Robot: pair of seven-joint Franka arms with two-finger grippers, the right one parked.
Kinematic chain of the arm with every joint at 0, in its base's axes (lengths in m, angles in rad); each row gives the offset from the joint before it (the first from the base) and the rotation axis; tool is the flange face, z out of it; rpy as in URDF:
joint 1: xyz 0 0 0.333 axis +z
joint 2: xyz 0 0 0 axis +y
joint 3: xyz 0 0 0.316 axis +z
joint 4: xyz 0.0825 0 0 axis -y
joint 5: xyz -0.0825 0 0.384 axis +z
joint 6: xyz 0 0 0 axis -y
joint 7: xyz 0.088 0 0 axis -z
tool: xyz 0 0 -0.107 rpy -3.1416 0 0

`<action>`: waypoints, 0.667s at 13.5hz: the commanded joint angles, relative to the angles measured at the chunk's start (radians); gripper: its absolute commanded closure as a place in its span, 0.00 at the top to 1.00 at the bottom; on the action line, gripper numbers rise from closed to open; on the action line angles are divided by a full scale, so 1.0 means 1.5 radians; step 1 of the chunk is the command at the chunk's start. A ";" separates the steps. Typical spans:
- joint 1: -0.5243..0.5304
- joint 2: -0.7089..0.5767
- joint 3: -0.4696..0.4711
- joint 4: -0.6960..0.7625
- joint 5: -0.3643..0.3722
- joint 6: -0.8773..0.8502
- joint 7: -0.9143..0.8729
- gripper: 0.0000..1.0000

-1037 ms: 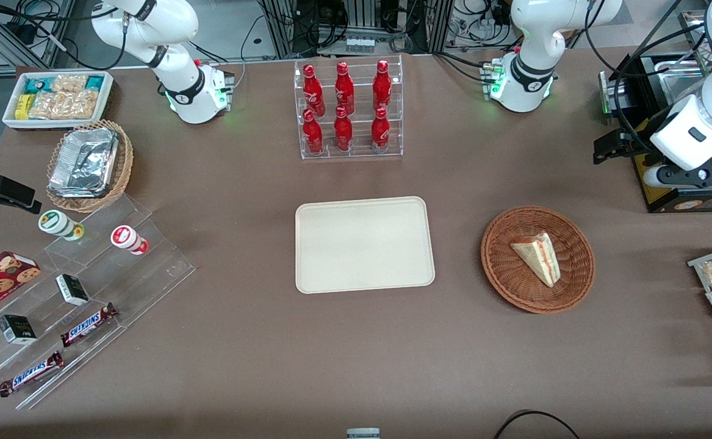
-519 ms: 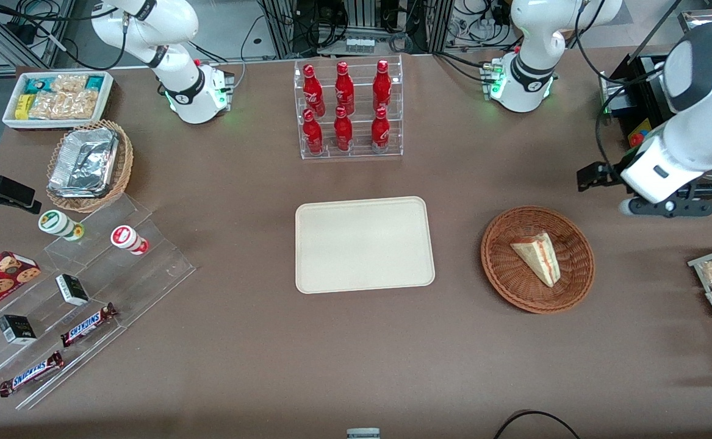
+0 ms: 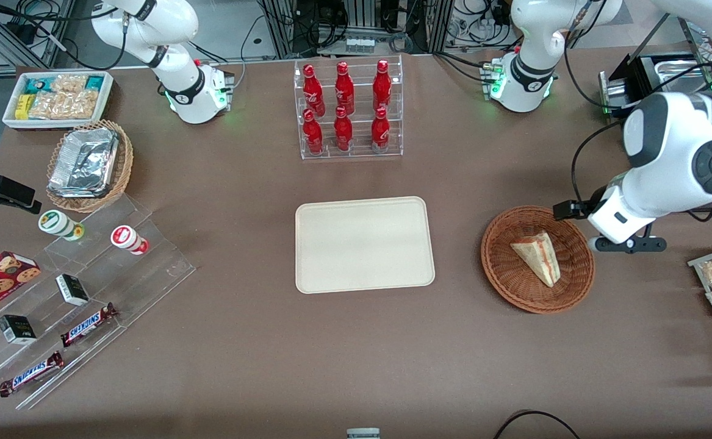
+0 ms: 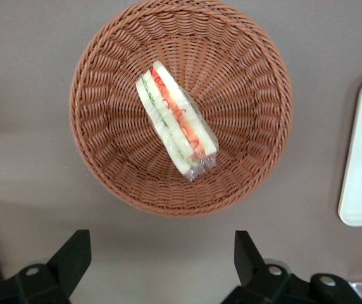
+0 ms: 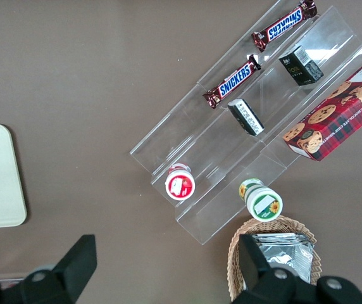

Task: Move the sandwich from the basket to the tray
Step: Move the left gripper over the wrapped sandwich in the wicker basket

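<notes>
Nearest the front camera among the task things, your small triangular wedge of pale bread, the sandwich (image 3: 536, 257), lies on its side in the round reddish-brown woven wicker basket (image 3: 502, 271), its red, orange and green filling edge turned up where your wrist camera reads it plainly (image 4: 176, 118). Beside the basket, toward the parked arm's end of the brown table (image 3: 356, 347), sits the flat cream rectangular plastic tray (image 3: 365, 244) with nothing on it, close enough for what I judge a short carry. Your left gripper (image 4: 159, 263) hangs above the basket's rim on the working arm's side, its black fingers (image 4: 73, 256) spread wide apart and holding nothing, apparently ready to straddle the wedge.
</notes>
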 commanded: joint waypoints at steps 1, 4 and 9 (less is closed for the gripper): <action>-0.003 0.013 -0.001 -0.027 0.009 0.056 -0.026 1.00; -0.003 0.000 -0.002 -0.098 0.009 0.161 -0.181 1.00; -0.027 -0.002 -0.004 -0.150 0.013 0.246 -0.397 1.00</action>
